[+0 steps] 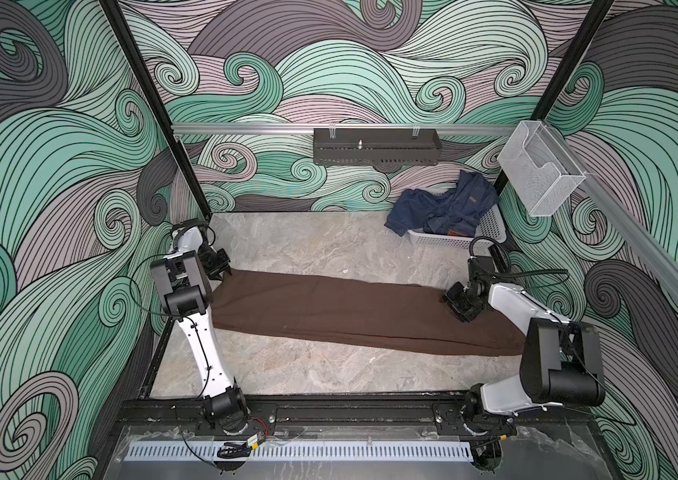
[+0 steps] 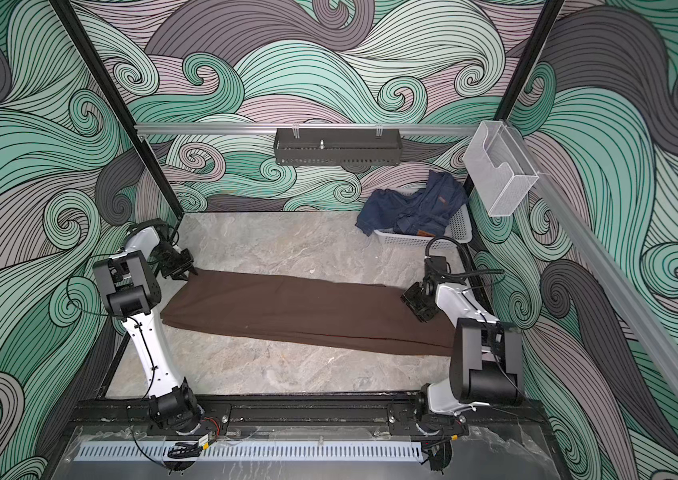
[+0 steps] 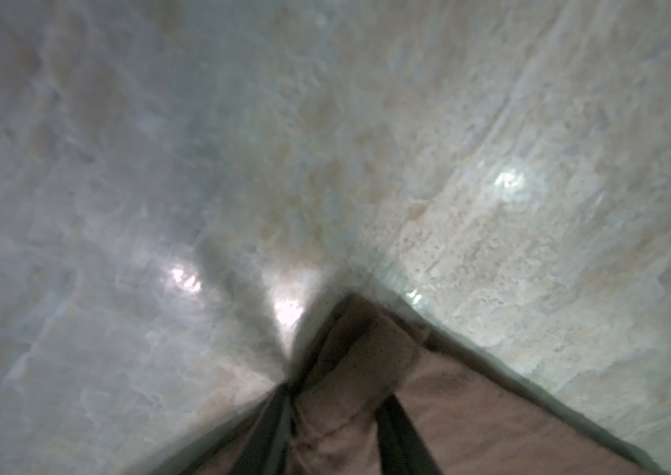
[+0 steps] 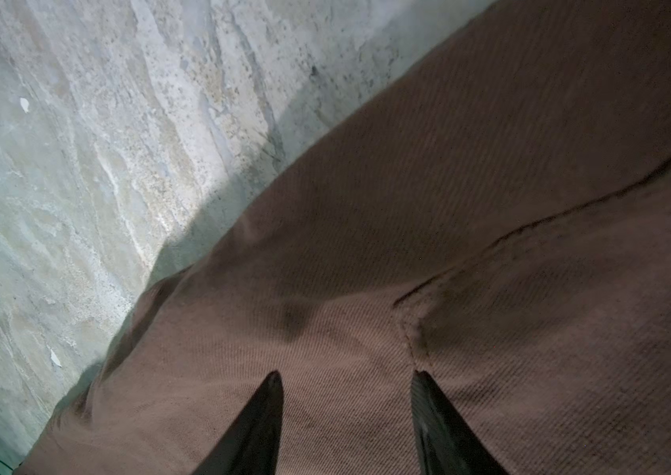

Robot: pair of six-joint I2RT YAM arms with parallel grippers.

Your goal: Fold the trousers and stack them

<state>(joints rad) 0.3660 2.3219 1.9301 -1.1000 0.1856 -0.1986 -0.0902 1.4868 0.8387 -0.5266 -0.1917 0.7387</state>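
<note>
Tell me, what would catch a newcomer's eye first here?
The long dark brown trousers lie flat across the marble table, with the left arm and right arm at either end. Teal swirl-patterned walls surround everything, and blue denim spills from a white basket in the far right corner.

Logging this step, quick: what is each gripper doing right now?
Left gripper: jaws astride a corner of the trousers; gripped or not, cannot tell.
Right gripper: open over the trousers, holding nothing.
</note>
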